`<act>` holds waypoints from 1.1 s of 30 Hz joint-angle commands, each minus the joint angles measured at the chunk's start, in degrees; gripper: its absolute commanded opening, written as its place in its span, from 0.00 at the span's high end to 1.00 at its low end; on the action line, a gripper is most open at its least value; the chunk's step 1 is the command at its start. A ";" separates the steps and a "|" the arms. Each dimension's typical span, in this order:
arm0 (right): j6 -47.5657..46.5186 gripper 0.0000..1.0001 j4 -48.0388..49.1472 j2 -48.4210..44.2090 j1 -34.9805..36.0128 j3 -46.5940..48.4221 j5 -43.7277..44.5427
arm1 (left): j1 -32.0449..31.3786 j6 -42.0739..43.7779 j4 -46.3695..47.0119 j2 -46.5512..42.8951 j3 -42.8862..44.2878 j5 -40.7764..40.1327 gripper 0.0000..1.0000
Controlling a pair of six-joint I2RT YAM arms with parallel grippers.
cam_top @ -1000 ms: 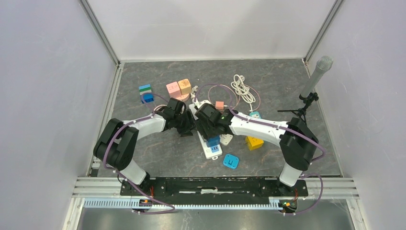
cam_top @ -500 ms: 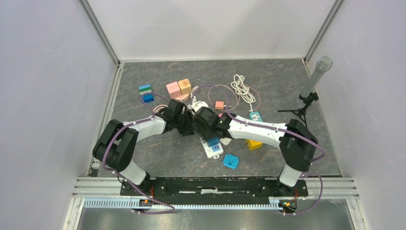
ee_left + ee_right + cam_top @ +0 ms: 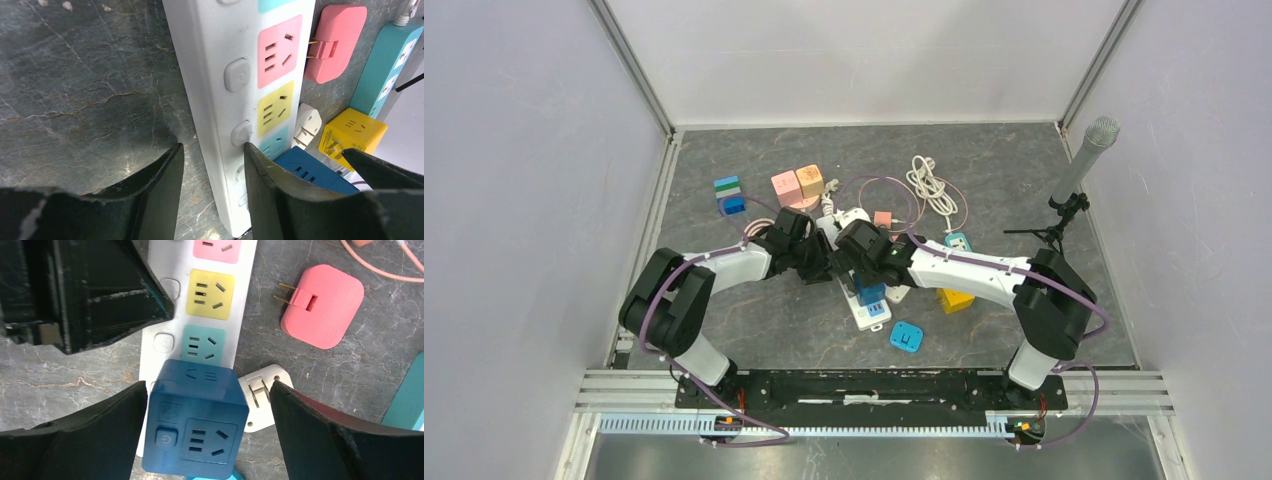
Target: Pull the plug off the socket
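A white power strip [image 3: 210, 60] with pink, yellow and teal sockets lies on the stone table. A dark blue cube plug [image 3: 197, 415] sits plugged into its near end. My right gripper [image 3: 208, 387] is open, one finger on each side of the blue plug, with a gap on both sides. My left gripper [image 3: 212, 160] straddles the strip's left edge just beyond the plug. Its right finger rests on the strip's top by a switch; its left finger stands over the table, clear of the strip's side. In the top view both grippers meet over the strip [image 3: 865, 317].
Right of the strip lie a pink adapter [image 3: 322, 307], a white plug [image 3: 262, 392], a yellow cube [image 3: 350, 132] and a teal strip [image 3: 387, 75]. A flat blue adapter [image 3: 907, 336] sits nearer the bases. Coloured cubes [image 3: 796, 185], a coiled cable [image 3: 932, 185] and a microphone [image 3: 1084, 160] stand behind.
My right gripper's jaws have spread wide around the blue plug. My left gripper's jaws have narrowed slightly over the strip's edge. The strip and plug stay where they were.
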 commanded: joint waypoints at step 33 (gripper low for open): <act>-1.23 1.00 -2.57 3.54 -3.40 10.61 -22.75 | -0.73 -0.80 -8.52 4.14 -4.96 -8.47 0.49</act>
